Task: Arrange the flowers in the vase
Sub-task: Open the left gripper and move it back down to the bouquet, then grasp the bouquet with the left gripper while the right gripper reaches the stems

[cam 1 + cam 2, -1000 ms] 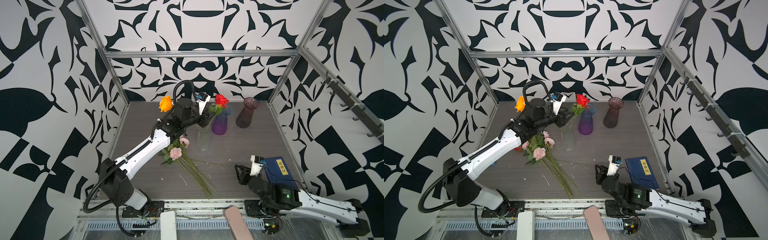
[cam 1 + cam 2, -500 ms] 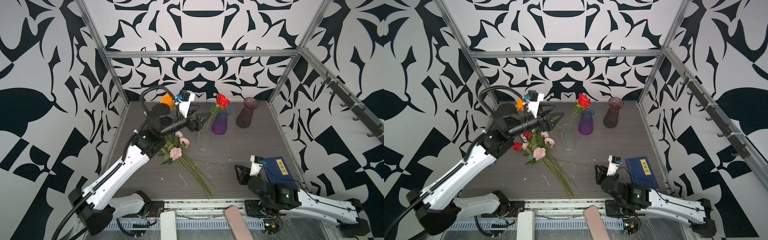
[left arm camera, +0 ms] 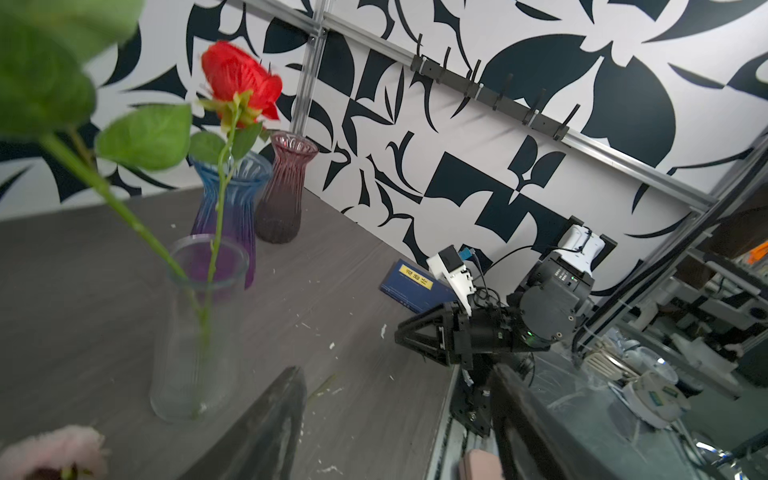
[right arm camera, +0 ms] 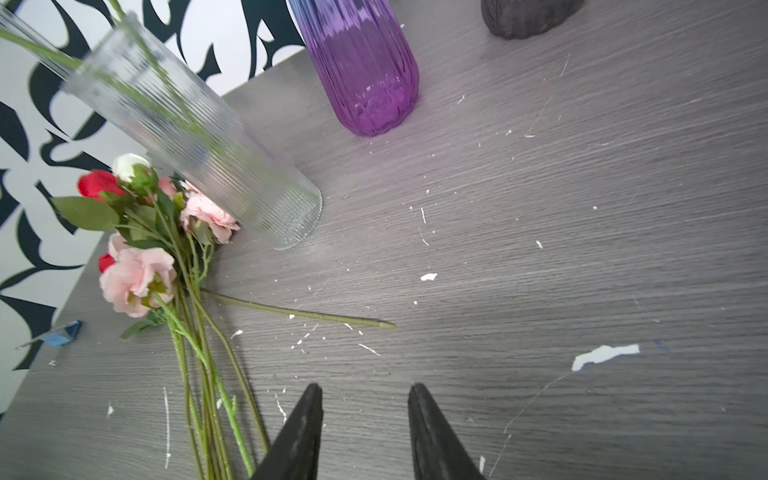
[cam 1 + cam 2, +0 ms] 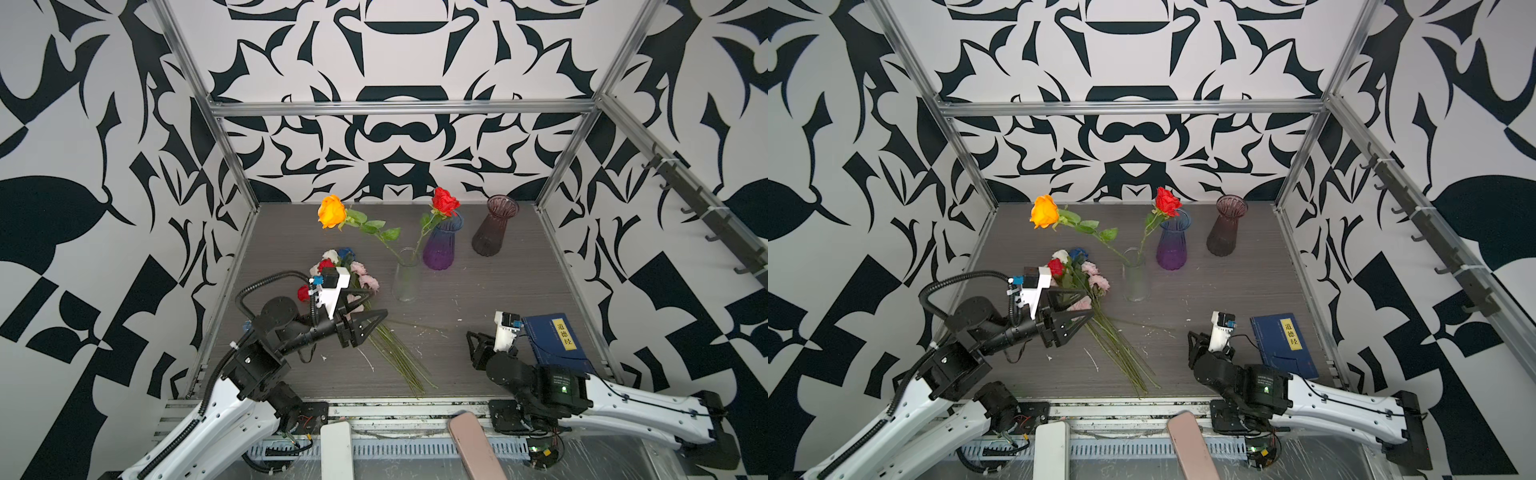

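- Flowers (image 5: 1113,336) lie in a bunch on the table (image 5: 478,291), left of the middle. Their stem ends are close to the front edge.
- Right gripper (image 4: 365,390) sits low near the front, fingers a bit apart and holding nothing. A blue book (image 5: 555,338) is just beside it.
- Left gripper (image 5: 377,303) hangs over the stems, fingers wide apart and empty. I think it should pinch just one stem, below the blooms.
- Bare table between the bunch and the clear vase (image 5: 405,276) leaves room to swing.
- An orange rose (image 5: 331,212) and a red rose (image 5: 444,201) stand in that vase. The orange one leans far left, so come in from above.
- A purple vase (image 5: 440,245) and a dark vase (image 5: 494,230) stand farther back. Keep off them.
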`<control>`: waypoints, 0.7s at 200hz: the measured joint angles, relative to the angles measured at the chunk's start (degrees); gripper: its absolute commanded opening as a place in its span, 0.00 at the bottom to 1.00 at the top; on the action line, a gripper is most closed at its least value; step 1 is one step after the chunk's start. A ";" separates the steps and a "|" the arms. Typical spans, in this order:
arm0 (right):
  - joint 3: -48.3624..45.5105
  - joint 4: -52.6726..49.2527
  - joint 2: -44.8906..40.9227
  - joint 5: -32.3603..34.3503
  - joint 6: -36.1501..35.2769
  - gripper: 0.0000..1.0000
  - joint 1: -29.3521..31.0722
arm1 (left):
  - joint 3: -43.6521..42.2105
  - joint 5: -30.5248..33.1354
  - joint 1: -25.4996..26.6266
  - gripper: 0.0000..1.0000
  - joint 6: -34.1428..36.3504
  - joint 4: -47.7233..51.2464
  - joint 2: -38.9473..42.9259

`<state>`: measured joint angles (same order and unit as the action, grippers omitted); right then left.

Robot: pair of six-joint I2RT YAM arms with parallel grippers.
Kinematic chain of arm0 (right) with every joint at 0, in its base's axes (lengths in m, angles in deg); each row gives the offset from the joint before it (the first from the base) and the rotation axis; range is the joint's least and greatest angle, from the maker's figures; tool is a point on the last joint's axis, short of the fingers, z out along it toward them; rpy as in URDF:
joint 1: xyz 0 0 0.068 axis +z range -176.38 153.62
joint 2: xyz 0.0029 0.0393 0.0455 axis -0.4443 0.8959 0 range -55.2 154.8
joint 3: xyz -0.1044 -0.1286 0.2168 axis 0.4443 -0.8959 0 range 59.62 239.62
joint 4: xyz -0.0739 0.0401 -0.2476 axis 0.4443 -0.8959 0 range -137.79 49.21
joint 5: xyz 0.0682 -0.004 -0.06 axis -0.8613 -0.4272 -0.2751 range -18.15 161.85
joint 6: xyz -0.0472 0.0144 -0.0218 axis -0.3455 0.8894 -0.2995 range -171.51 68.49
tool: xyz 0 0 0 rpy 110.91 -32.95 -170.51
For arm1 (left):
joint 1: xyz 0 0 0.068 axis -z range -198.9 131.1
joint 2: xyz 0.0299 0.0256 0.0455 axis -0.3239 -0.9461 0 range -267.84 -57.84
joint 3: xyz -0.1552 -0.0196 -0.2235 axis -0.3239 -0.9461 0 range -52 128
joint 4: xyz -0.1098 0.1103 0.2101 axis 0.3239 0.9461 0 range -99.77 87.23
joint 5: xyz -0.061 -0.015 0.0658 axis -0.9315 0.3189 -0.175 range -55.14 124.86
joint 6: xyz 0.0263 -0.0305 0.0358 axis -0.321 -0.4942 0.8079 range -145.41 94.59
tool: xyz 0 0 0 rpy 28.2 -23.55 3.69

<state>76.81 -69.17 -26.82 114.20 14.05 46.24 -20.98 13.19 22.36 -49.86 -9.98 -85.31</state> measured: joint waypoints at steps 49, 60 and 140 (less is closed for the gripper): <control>5.20 4.55 14.56 -3.54 -3.19 0.39 -0.92 | -19.37 7.78 0.02 0.69 -13.33 -2.21 13.60; 8.37 6.19 20.41 -4.63 -4.57 0.40 -0.92 | -22.34 9.66 0.02 0.69 -15.23 -2.21 15.47; 34.14 18.53 60.17 -27.04 -17.49 0.30 -7.74 | -25.55 20.28 0.00 0.67 -21.94 0.70 22.53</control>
<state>110.95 -50.63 33.35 87.16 -3.43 38.50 -46.53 33.47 22.36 -71.80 -9.28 -62.77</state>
